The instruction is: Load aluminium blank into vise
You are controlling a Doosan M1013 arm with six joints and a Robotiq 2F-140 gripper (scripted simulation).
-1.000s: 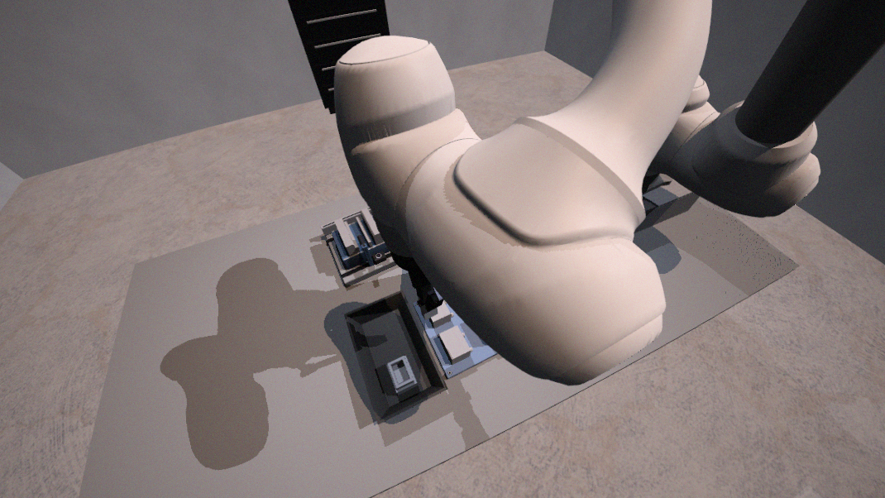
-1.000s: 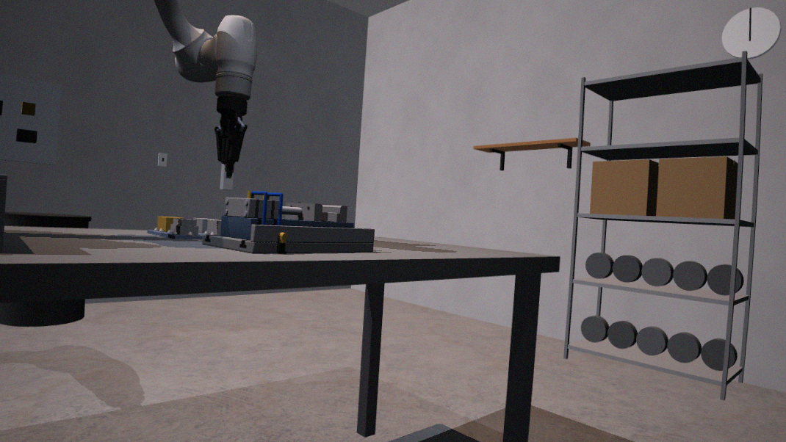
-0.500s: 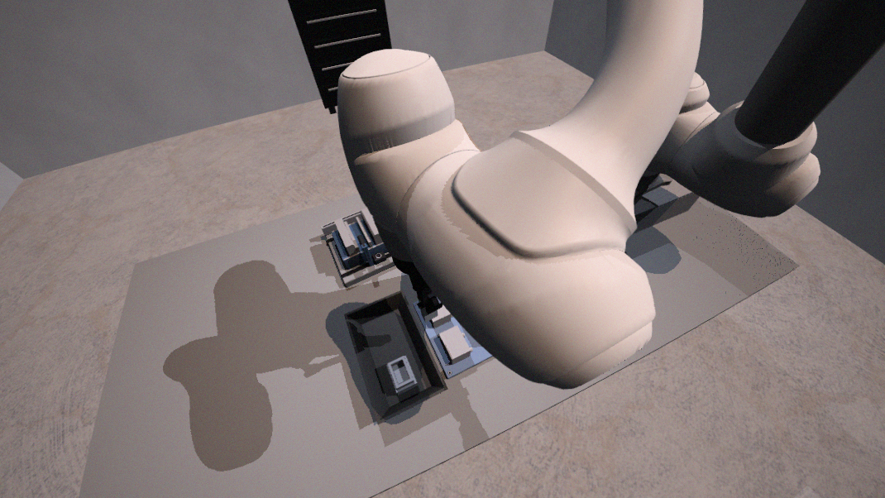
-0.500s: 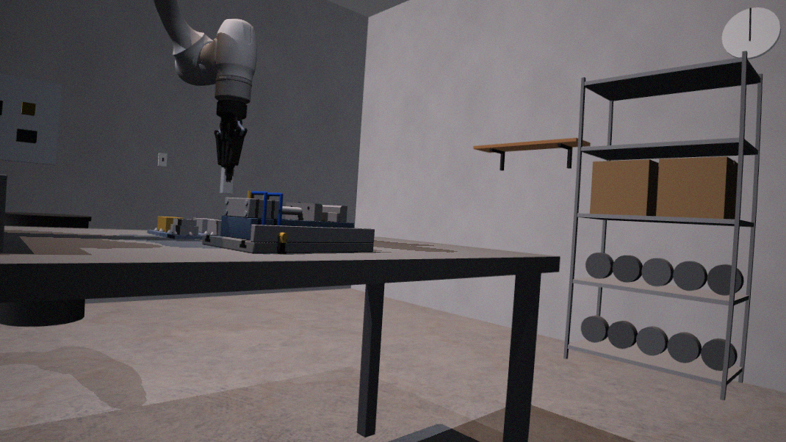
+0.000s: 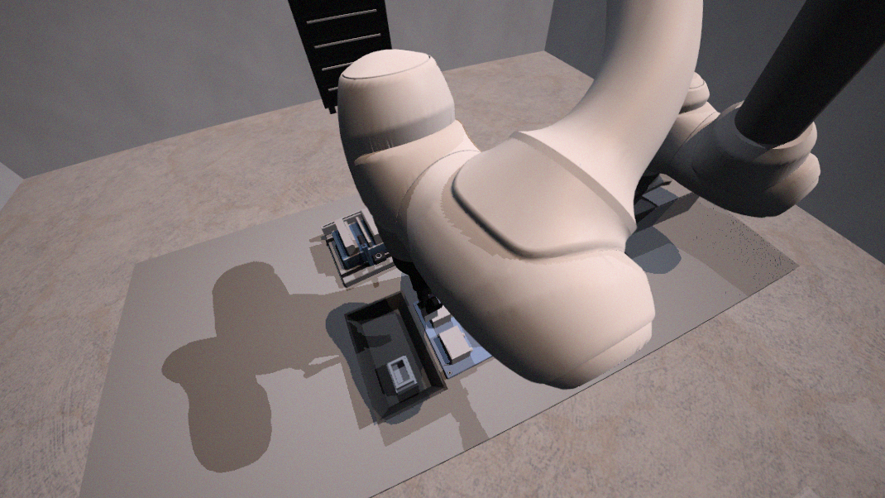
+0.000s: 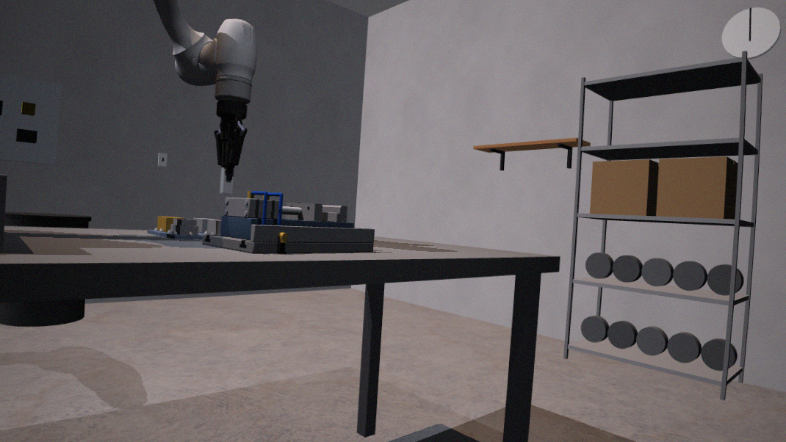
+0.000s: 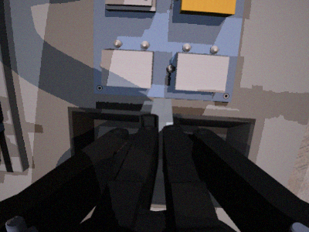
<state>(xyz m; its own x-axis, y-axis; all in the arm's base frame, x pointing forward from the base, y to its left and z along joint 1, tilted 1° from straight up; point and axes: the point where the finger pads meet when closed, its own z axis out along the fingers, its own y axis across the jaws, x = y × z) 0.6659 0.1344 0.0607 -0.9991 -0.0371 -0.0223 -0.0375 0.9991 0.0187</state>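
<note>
Outfeed tray (image 5: 361,405) (image 7: 82,135) beside infeed plate (image 5: 449,375) (image 7: 162,93); blanks (image 5: 456,344) (image 7: 202,72) on plate.

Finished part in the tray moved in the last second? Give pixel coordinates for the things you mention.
No. In the top view the part (image 5: 405,385) keeps its spot against the fixed tray (image 5: 425,352) (image 7: 242,135) walls.
</note>
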